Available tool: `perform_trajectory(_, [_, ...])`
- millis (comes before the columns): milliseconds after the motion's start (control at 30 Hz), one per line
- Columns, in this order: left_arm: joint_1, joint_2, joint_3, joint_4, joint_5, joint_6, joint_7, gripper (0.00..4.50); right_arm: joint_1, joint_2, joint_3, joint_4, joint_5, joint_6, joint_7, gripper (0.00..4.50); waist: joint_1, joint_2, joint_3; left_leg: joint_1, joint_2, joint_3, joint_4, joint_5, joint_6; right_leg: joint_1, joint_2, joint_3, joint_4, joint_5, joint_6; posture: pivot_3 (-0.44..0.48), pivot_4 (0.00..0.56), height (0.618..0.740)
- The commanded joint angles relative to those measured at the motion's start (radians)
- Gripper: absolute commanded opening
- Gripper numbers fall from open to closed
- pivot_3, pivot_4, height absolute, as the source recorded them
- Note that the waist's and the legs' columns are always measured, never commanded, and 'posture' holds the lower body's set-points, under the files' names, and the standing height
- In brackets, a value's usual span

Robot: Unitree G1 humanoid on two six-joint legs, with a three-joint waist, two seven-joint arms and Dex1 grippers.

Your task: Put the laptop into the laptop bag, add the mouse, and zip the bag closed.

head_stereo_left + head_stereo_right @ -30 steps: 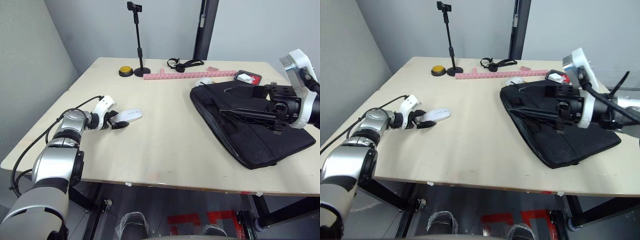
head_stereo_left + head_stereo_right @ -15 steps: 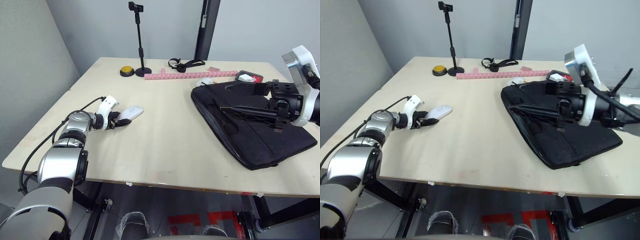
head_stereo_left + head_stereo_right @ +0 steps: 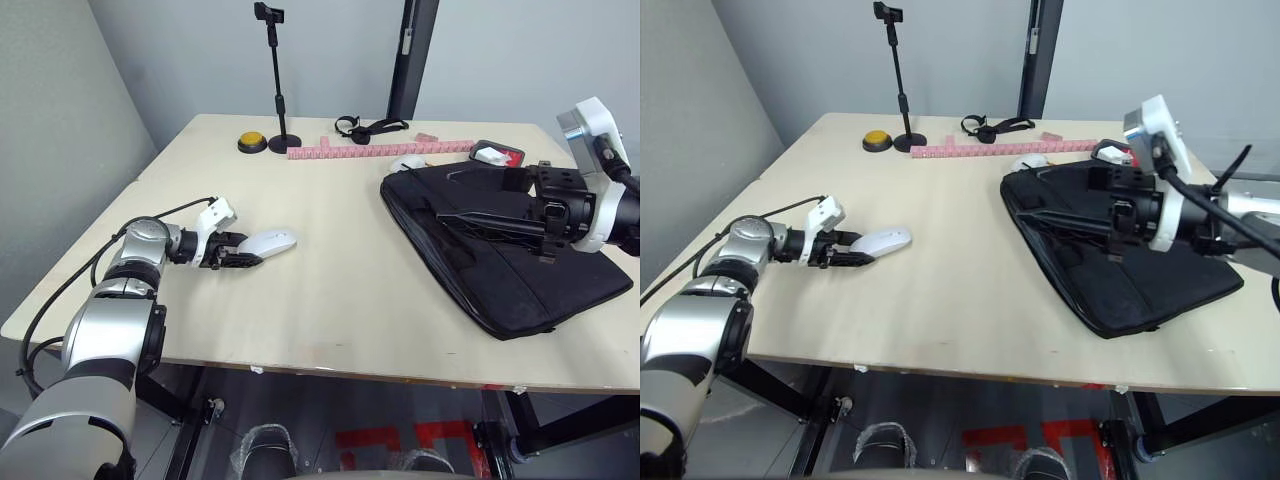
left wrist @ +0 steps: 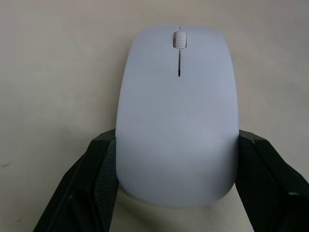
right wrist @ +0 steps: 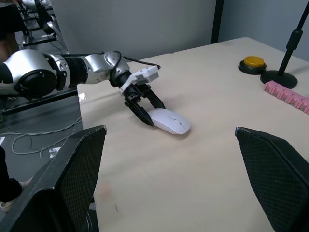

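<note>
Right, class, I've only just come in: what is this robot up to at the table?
The left gripper is closed around the rear of the white mouse, which rests on the table. Across the table, the right gripper hangs open over the black laptop bag, which lies flat. The mouse is not yet in the bag.

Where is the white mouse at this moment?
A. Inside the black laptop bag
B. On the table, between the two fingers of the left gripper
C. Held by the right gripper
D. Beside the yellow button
B: the mouse lies on the table, the left gripper fingers on either side of it.
</note>
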Motion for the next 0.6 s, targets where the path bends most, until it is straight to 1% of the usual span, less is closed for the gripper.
perform_trajectory(33, [0.029,0.029,0.008,-0.092,-0.043,-0.046,-0.103,2.8,-0.01,0.007,0.007,0.025,-0.044,-0.032,0.04,4.5,-0.001,0.0,0.0,0.0,0.0,0.0,0.0,0.0,0.0,0.0,0.0,0.0,0.0,0.0,0.0,0.0,0.15,0.74])
perform_trajectory(133, [0.096,0.04,-0.007,-0.224,-0.083,-0.06,-0.171,2.8,-0.015,0.017,0.051,0.068,-0.11,-0.039,0.057,4.5,-0.002,0.0,0.0,0.0,0.0,0.0,0.0,0.0,0.0,0.0,0.0,0.0,0.0,0.0,0.0,0.0,0.15,0.74])
perform_trajectory(267, [0.206,0.082,-0.053,-0.491,-0.176,0.003,-0.181,2.8,-0.063,0.044,0.181,0.12,-0.25,-0.027,0.002,4.5,-0.006,0.0,0.0,0.0,0.0,0.0,0.0,-0.001,-0.001,0.0,0.0,0.0,0.001,0.0,0.0,0.0,0.15,0.74])
perform_trajectory(400, [0.296,0.122,-0.034,-0.779,-0.254,0.131,-0.168,2.8,-0.163,0.127,0.303,0.172,-0.338,0.079,-0.141,4.5,-0.016,0.001,0.0,0.0,0.0,0.0,-0.001,-0.001,-0.003,-0.002,0.0,0.0,0.002,0.0,0.0,0.0,0.15,0.74])
perform_trajectory(467, [0.337,0.14,-0.017,-0.931,-0.308,0.224,-0.14,2.8,-0.218,0.206,0.333,0.208,-0.379,0.138,-0.254,4.5,-0.02,0.001,0.0,0.0,0.0,0.0,-0.001,0.0,-0.004,-0.002,0.0,0.0,0.002,0.0,0.0,0.0,0.15,0.74])
perform_trajectory(567, [0.38,0.177,-0.004,-1.088,-0.359,0.333,-0.11,2.8,-0.248,0.264,0.407,0.173,-0.492,0.151,-0.334,4.5,-0.027,0.001,0.0,-0.001,0.0,0.001,-0.002,0.001,-0.008,-0.004,0.0,0.0,0.002,0.0,0.0,0.0,0.15,0.74])
perform_trajectory(600, [0.392,0.19,-0.001,-1.131,-0.38,0.375,-0.109,2.8,-0.246,0.263,0.456,0.149,-0.551,0.14,-0.347,4.5,-0.029,0.001,0.0,-0.001,0.0,0.001,-0.003,0.002,-0.008,-0.005,0.0,0.0,0.002,0.0,0.0,0.0,0.15,0.74])
